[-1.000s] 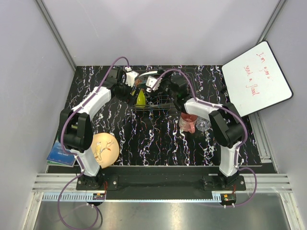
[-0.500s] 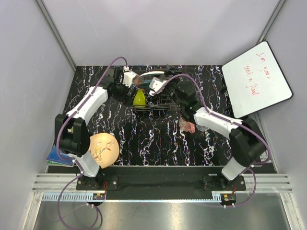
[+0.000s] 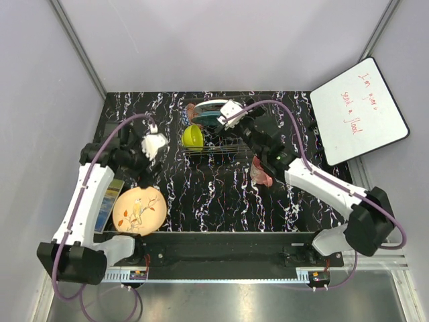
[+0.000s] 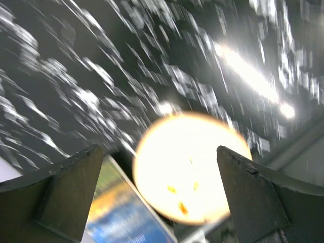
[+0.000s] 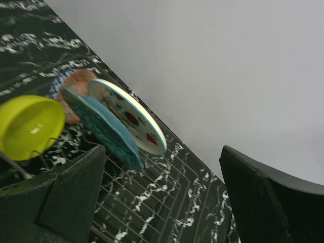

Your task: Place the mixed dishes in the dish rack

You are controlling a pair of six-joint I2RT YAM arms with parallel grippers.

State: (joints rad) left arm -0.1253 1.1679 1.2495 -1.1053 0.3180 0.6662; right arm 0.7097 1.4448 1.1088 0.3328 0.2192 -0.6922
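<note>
Right, my left arm had swung away from the dish rack [image 3: 224, 149], and the lime-yellow bowl [image 3: 193, 137] sat at the rack's left end, tipped on its side. That dish was in, by my reckoning. My left gripper [image 4: 158, 157] hung with its fingers spread wide and nothing between them, above the near-left part of the desk [image 3: 201, 194]. The peach floral plate [image 3: 139, 209] lay flat below and ahead of it, just beside the blue-green book [image 3: 107, 204]. The left wrist view was smeared with motion blur, so I could not tell how close the fingers were to the plate.

Meanwhile my right gripper [image 5: 163, 149] had lifted and drawn back a little over the rack, jaws apart and empty. Its camera looked at the teal plate [image 5: 101, 126] and the white plate with red slices [image 5: 129, 116] leaning on edge together, with the red patterned bowl [image 5: 76, 83] behind them.

So four pieces were loaded. The peach plate looked like my left arm's next job. The pink mug [image 3: 263, 172] waited on the desk just in front of the rack's right end, partly hidden under my right arm. The clear glass I could not make out.
</note>
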